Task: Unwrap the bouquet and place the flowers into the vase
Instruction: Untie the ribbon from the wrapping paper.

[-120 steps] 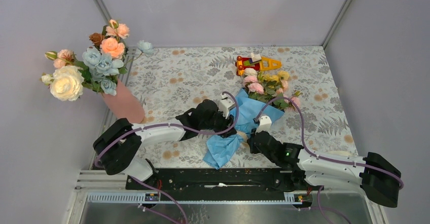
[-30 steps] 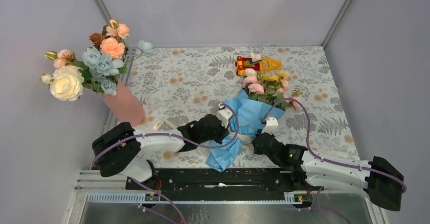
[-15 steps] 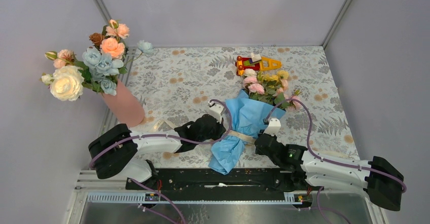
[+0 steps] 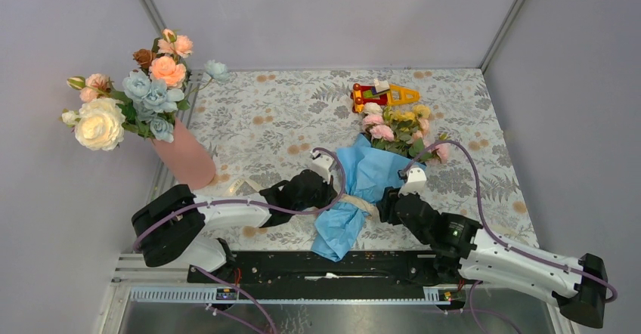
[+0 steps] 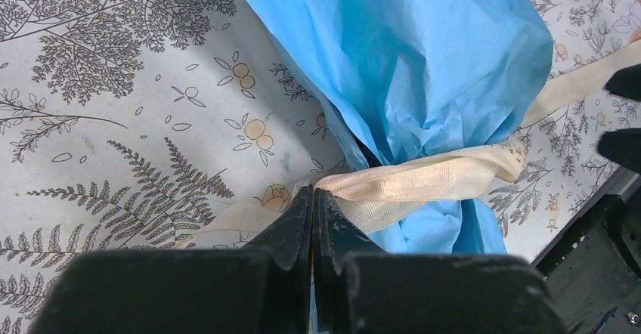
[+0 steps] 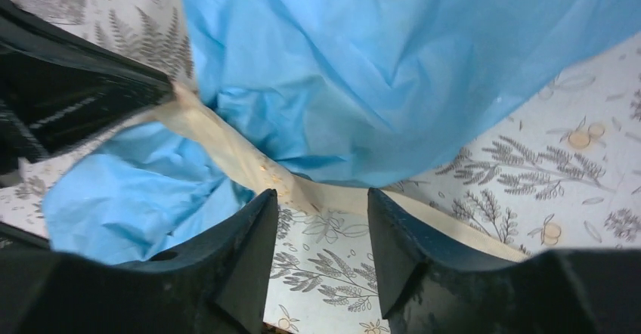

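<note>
- My left arm (image 4: 230,210) lies low, reaching rightward from its base toward centre.
- My left gripper (image 5: 314,198) has its jaws pressed together, pinching the cream ribbon (image 5: 423,179) at the fingertips.
- My right arm (image 4: 514,262) stretches in from the far right, angled up and leftward.
- My right gripper (image 6: 321,198) faces left, jaws parted, nothing clamped between them; it sits near the left gripper, not touching.

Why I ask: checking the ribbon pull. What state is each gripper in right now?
Left gripper: closed, pinching the cream ribbon.
Right gripper: open, gripping nothing; the ribbon passes just beneath its fingers.
</note>
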